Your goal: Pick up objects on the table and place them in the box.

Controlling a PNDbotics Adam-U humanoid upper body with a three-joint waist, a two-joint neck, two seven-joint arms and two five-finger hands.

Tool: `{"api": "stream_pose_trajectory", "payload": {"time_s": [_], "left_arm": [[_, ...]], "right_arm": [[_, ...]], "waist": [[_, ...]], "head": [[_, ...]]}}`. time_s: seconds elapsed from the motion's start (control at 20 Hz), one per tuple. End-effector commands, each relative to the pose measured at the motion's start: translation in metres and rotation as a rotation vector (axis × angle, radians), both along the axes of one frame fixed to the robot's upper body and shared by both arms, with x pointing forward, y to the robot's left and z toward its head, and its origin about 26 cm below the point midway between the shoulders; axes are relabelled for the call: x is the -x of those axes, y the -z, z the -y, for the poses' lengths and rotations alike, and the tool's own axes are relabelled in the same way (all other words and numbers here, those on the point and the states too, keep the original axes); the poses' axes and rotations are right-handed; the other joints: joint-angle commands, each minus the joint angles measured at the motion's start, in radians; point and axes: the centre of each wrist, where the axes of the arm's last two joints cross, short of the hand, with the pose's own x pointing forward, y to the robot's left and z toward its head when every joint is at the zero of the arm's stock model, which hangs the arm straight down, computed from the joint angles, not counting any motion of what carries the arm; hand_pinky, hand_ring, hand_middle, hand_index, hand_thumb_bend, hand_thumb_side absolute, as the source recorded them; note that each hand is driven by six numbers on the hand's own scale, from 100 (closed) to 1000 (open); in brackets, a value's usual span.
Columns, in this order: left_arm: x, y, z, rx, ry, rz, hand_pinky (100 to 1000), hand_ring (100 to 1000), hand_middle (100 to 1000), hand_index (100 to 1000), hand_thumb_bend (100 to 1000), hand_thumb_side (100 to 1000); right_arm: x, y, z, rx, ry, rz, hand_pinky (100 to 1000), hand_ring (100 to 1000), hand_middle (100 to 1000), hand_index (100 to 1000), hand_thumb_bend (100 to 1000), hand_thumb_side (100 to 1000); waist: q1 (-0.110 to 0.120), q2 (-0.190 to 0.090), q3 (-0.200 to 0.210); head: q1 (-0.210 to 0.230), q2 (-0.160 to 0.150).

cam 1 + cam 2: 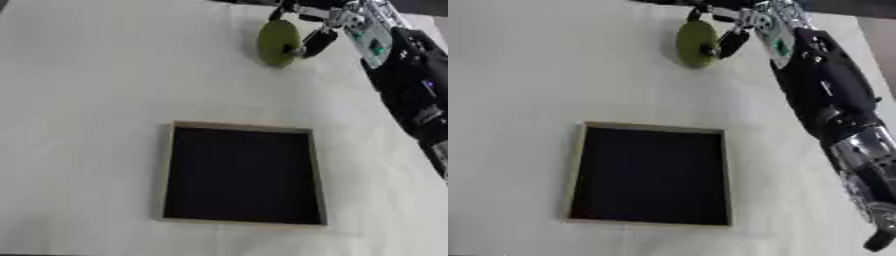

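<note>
Box (pixel 166 175), a shallow square tray with a pale wooden rim and a dark inside, lies flat on the tabletop (pixel 79 75) in the lower middle of both views. Nothing shows inside it. The tabletop is covered in a plain whitish sheet.

Up and to the right of the box, well apart from it, sits a rounded, olive-green, fruit-like object near the far edge of the tabletop. Whether its lower edge touches the tabletop cannot be told; a faint shadow lies under it.

Right hand (pixel 325 27) is at the fruit-like object. The arm enters from the right side and runs up along the right edge to the top. Its fingers (pixel 317 41) are curled in against the right side of the object, one dark fingertip lying on it near the centre, another part of the hand at its upper edge; the hand pinches the object.

Forearm (pixel 820 80), black with a silver section toward the lower right, lies above the tabletop, just right of the box and clear of it.

Left hand shows in neither view.
</note>
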Motion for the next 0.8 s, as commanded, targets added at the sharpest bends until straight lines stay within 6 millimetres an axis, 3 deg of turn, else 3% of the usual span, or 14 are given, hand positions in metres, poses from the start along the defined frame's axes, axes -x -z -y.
{"api": "stream_pose_trajectory", "payload": {"time_s": [0.05, 0.15, 0.5, 0.7, 0.8], "left_arm": [[0.0021, -0.0085, 0.0009, -0.022, 0.007, 0.027, 701, 705, 742, 753, 100, 613], [0.0019, -0.0088, 0.0011, -0.023, 0.008, 0.027, 701, 705, 742, 753, 100, 612], [0.0017, -0.0094, 0.0011, -0.022, 0.009, 0.027, 702, 705, 742, 753, 100, 612], [0.0017, -0.0095, 0.0010, -0.024, 0.010, 0.025, 703, 705, 742, 754, 100, 612], [0.0019, -0.0095, 0.0006, -0.024, 0.009, 0.023, 703, 705, 742, 754, 100, 611]], "right_arm": [[0.0010, -0.0093, 0.0038, 0.024, -0.012, -0.016, 876, 932, 670, 820, 353, 100], [0.0012, -0.0087, 0.0041, 0.017, -0.019, -0.025, 859, 897, 610, 788, 379, 100], [0.0019, -0.0056, 0.0040, -0.034, -0.056, 0.005, 756, 723, 459, 656, 324, 100], [0.0038, -0.0091, 0.0037, -0.071, -0.066, 0.065, 724, 663, 352, 548, 382, 100], [0.0057, -0.0107, 0.0020, -0.080, -0.071, 0.103, 716, 651, 335, 535, 383, 100]], "waist": [[0.005, -0.017, 0.001], [0.004, -0.018, 0.001], [0.002, -0.022, 0.001], [0.002, -0.027, -0.002], [0.003, -0.030, -0.003]], "head": [[-0.002, -0.005], [-0.002, -0.004], [0.001, 0.000], [0.002, 0.001], [0.003, 0.003]]}}
